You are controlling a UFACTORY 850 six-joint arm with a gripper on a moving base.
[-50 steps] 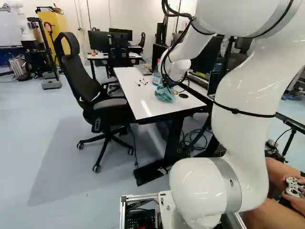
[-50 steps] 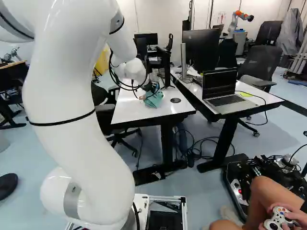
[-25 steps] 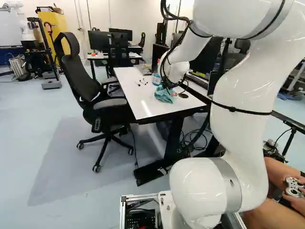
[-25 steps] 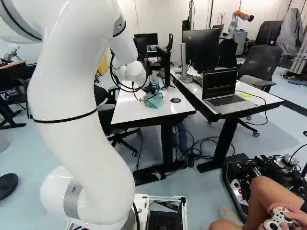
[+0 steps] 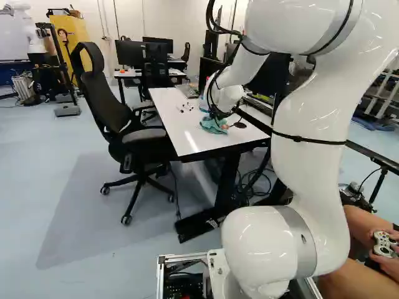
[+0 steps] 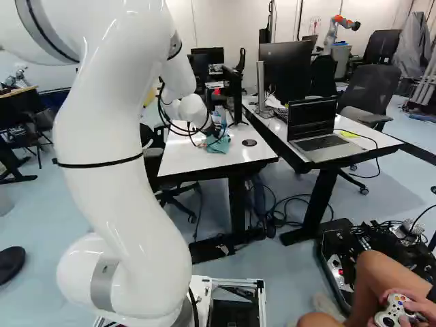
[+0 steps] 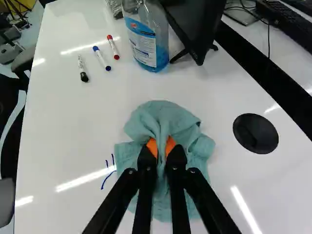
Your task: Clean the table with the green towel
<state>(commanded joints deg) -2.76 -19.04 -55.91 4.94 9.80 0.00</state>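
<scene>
Arm [image 5: 315, 118] reaches out over white tabletop [image 5: 181, 134], claw [image 5: 219, 114] down at its near end, approx. by the black disc [image 7: 256, 133]. Wrist view: claw [image 7: 161, 148] clamped on towel [image 7: 146, 122], a bunched fold of it pinched betw. the two orange pads [image 7: 152, 146]. Towel = teal/green, on tabletop, crumpled, spread out around & under the fingertips w/ a rumpled hump just ahead of them; disc is off to one side, apart from it. Opp. side, right by towel's edge: a few blue ink marks [image 7: 108, 176], thin strokes. Farther ahead, 3 markers lying down, side by side w/ gaps: black-cap marker [image 7: 82, 68], blue-cap marker [image 7: 101, 57], red-cap marker [image 7: 113, 47], black one's capped end toward towel. Next to red one, upright clear bottle [image 7: 146, 39] w/ blue liquid, label on front; dark screen [image 7: 195, 24] on stand just beside bottle. Clear crinkly item [image 7: 115, 7] past the markers, partly cut off, can't ID. Blk chair [image 5: 103, 99] stands along tabletop's side, left base view. Right base view: other tabletop [image 6: 381, 139] alongside, w/ open laptop [image 6: 320, 136], monitor [image 6: 286, 71] behind it. Wrist view also has a blk keyboard [image 7: 287, 24] over there, past the dark strip betw. tabletops.
</scene>
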